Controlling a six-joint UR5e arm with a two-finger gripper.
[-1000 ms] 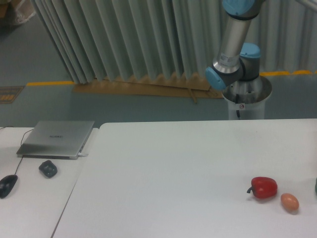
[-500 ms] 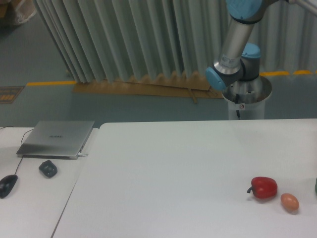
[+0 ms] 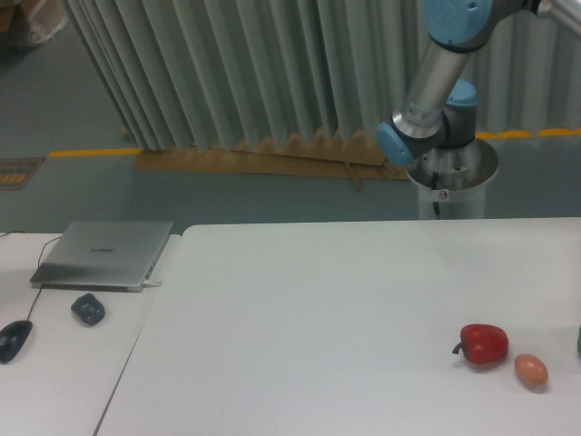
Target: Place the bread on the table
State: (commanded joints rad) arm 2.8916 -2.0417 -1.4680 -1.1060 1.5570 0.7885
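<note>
Since the earlier frames the arm (image 3: 434, 86) has swung its upper link toward the right: the blue joint at the top edge now sits further right and the silver tube leans more steeply. Nothing on the tabletops has shifted.

Near right of the table (image 3: 318, 309): a small pinkish-orange oval (image 3: 531, 370), and just left of it, apart, a red pepper (image 3: 483, 343) with its stem pointing left. A dark sliver (image 3: 578, 340) shows at the right edge; too little of it is visible to identify.

Near left, on the narrower desk (image 3: 64, 363): a dark mouse (image 3: 13, 340) at the left edge, a dark lumpy object (image 3: 88, 309) to its right, and further back a closed grey laptop (image 3: 104, 253).

Bread: not visible anywhere in this view, neither on the table nor at the arm.

Far: the arm's round pedestal (image 3: 451, 182) stands behind the table's far right edge, in front of pleated grey curtains (image 3: 227, 73), with a yellow floor line (image 3: 91, 152) to the left.

Gripper: out of frame beyond the top right, so its opening cannot be judged.
</note>
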